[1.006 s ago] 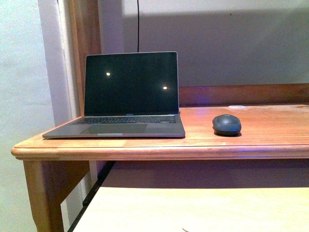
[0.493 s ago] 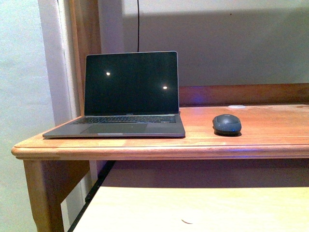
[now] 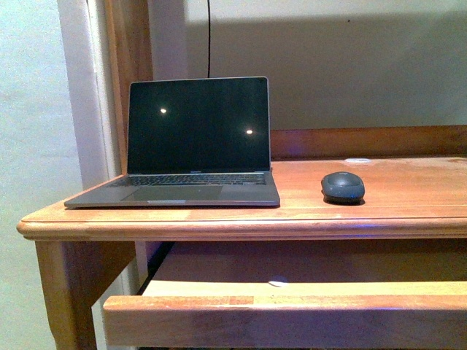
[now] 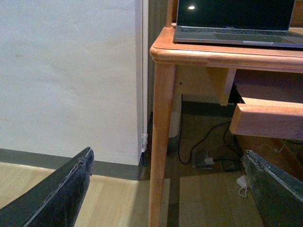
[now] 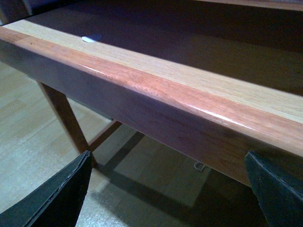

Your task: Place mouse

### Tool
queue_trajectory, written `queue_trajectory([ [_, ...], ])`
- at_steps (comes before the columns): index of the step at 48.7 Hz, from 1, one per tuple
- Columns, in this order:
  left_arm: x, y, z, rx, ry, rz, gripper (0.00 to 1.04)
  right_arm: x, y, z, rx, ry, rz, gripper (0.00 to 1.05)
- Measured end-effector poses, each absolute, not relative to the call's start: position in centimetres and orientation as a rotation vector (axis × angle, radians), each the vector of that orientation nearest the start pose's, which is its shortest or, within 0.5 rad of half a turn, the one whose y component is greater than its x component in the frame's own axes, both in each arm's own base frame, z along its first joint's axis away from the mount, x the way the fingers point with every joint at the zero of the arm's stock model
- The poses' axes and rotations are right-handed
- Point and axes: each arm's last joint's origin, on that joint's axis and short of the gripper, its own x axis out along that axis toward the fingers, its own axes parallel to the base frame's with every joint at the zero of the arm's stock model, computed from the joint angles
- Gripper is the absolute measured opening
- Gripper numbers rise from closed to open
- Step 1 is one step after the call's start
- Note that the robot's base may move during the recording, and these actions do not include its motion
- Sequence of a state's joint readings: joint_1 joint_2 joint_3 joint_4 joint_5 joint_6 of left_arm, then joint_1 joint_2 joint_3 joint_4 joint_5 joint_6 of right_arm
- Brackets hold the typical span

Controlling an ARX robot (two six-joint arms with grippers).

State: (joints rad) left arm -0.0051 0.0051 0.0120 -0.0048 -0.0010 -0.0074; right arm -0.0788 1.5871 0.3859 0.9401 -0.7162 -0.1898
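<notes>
The pull-out tray (image 3: 292, 317) under the surface (image 3: 408, 208) has shifted since the frame half a sec ago. Its front rail now fills the bottom of the front view, and the small white disc (image 3: 277, 282) lying on it sits higher in the pic, i.e. farther from the robot. The laptop (image 3: 197, 138) and the mouse (image 3: 342, 187) have not budged.

The mouse rests on top of the surface, right of the laptop and apart from it, near the front edge, w/ nothing touching it. It shows wider than deep, so its long axis prob. runs crosswise to the robot (the low camera angle foreshortens it, so no certainty there).

Neither arm shows in the front view. The left gripper (image 4: 168, 158) hangs low, fingers spread wide w/ nothing between them, facing the surface's corner leg (image 4: 161, 142) from below. The right gripper (image 5: 168, 158) is likewise spread and empty, just before and below the tray's rail.

Key relation: the mouse lies above and beyond both grippers, a full level up from the tray, and right of centre. So the right arm looks the nearer one, vs. the left arm off by the laptop's corner. On that reading the pick-up has not begun. The right gripper would need to rise clear of the rail, then reach forward over the surface's edge and straddle the mouse across its shorter width.
</notes>
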Motion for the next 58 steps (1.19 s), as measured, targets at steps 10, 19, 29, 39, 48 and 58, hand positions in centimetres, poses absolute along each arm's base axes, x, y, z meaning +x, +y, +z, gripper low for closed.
queue_trajectory([
  [10,9.7,0.0,16.7,-0.007,-0.002,-0.004,0.97,28.5,2.9,14.5,-0.059,0.160,0.579,0.97],
  [19,9.7,0.0,16.7,-0.007,-0.002,-0.004,0.97,30.5,5.4,14.8,-0.067,0.150,0.537,0.97],
  [29,9.7,0.0,16.7,-0.007,-0.002,-0.004,0.97,31.7,6.7,14.3,-0.077,0.160,0.501,0.97],
  [39,9.7,0.0,16.7,-0.007,-0.002,-0.004,0.97,31.9,7.0,14.0,-0.078,0.174,0.486,0.97],
  [48,9.7,0.0,16.7,-0.007,-0.002,-0.004,0.97,31.3,5.1,15.6,-0.013,0.179,0.457,0.97],
  [58,9.7,0.0,16.7,-0.007,-0.002,-0.004,0.97,26.8,-1.6,18.1,0.071,0.160,0.316,0.97],
])
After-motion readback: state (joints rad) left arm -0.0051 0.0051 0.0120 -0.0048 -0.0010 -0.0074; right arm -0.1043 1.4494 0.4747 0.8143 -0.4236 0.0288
